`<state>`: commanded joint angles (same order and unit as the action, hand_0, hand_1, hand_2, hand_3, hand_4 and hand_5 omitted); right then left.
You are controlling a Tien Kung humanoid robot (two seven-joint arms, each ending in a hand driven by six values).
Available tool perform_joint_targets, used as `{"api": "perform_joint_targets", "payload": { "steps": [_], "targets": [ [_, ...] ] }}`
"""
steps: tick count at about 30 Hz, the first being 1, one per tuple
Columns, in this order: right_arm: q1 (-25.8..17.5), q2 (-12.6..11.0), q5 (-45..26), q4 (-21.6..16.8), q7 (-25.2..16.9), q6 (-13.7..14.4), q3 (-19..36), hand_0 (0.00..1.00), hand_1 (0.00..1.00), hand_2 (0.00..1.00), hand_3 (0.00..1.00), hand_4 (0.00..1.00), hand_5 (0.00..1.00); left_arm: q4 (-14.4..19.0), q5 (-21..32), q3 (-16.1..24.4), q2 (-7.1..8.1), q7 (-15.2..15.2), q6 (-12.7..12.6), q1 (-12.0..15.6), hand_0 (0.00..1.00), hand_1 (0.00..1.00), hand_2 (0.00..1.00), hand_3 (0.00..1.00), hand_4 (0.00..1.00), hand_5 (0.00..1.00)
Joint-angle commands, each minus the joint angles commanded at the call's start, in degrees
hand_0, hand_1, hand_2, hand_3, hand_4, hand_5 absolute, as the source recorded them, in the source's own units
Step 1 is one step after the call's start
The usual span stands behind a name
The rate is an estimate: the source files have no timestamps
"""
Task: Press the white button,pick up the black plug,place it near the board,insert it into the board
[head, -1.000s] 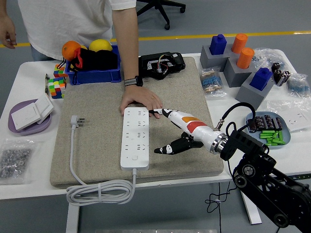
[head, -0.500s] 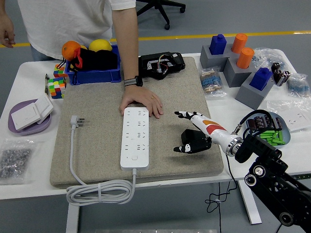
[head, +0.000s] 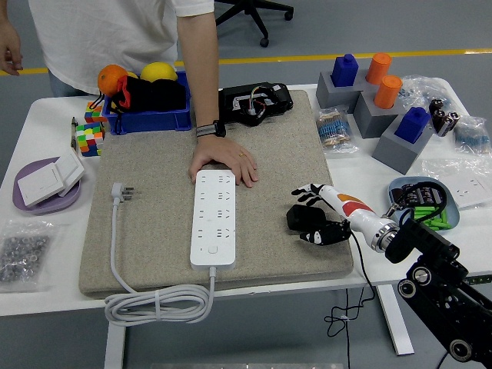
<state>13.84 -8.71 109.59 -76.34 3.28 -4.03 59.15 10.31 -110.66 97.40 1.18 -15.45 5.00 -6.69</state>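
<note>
While the right hand (head: 321, 219) is closing its fingers on the black plug (head: 304, 218), placing and inserting at the power strip (head: 213, 217) are remaining.

White power board (head: 213, 218) is lying flat, lengthwise on the beige mat, white button (head: 213, 249) near its front end. Black plug (head: 304, 217) is sitting right of it, well apart.

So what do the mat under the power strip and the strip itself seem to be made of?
The mat looks like beige felt or woven fabric: matte, speckled, with soft edges. The power strip looks like smooth white plastic, probably hard, with a slight sheen and crisp moulded edges.
</note>
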Motion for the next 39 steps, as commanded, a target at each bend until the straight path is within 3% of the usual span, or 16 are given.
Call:
{"api": "perform_joint_targets", "payload": {
  "steps": [2, 3, 8, 20, 21, 39],
  "targets": [
    [-0.26, -0.03, -0.11, -0.04, -0.05, 0.01, 0.39, 0.572, 0.628, 0.674, 0.702, 0.864, 0.028, 0.00, -0.11, 0.03, -0.01, -0.02, 0.01, 0.10, 0.792, 0.741, 0.717, 0.773, 0.563, 0.481],
    [-0.32, -0.04, -0.13, -0.04, -0.07, 0.01, 0.54, 0.578, 0.641, 0.656, 0.631, 0.833, 0.008, 0.00, -0.16, 0.06, 0.00, -0.01, 0.02, 0.12, 0.792, 0.741, 0.718, 0.773, 0.565, 0.482],
    [-0.50, -0.10, -0.57, -0.11, -0.46, 0.15, 1.28, 0.581, 0.645, 0.659, 0.596, 0.823, 0.002, 0.00, -0.28, 0.02, 0.03, 0.00, 0.05, 0.03, 0.791, 0.741, 0.718, 0.773, 0.565, 0.481],
    [-1.02, -0.12, -0.96, 0.23, -0.39, -0.09, 1.57, 0.581, 0.648, 0.652, 0.567, 0.818, 0.002, 0.00, -0.10, -0.08, -0.14, 0.00, 0.05, 0.18, 0.791, 0.741, 0.718, 0.773, 0.565, 0.478],
    [-1.02, -0.11, -1.07, 0.27, -0.36, -0.13, 1.55, 0.580, 0.647, 0.651, 0.484, 0.813, 0.013, 0.00, -0.13, -0.05, -0.14, -0.01, 0.05, 0.18, 0.791, 0.742, 0.718, 0.774, 0.566, 0.481],
    [-0.93, -0.06, -1.68, 1.02, -1.61, 1.06, 0.81, 0.568, 0.633, 0.641, 0.394, 0.796, 0.021, 0.00, 0.06, 0.17, -0.24, 0.02, -0.02, 0.13, 0.792, 0.743, 0.718, 0.774, 0.569, 0.477]
  ]
}}
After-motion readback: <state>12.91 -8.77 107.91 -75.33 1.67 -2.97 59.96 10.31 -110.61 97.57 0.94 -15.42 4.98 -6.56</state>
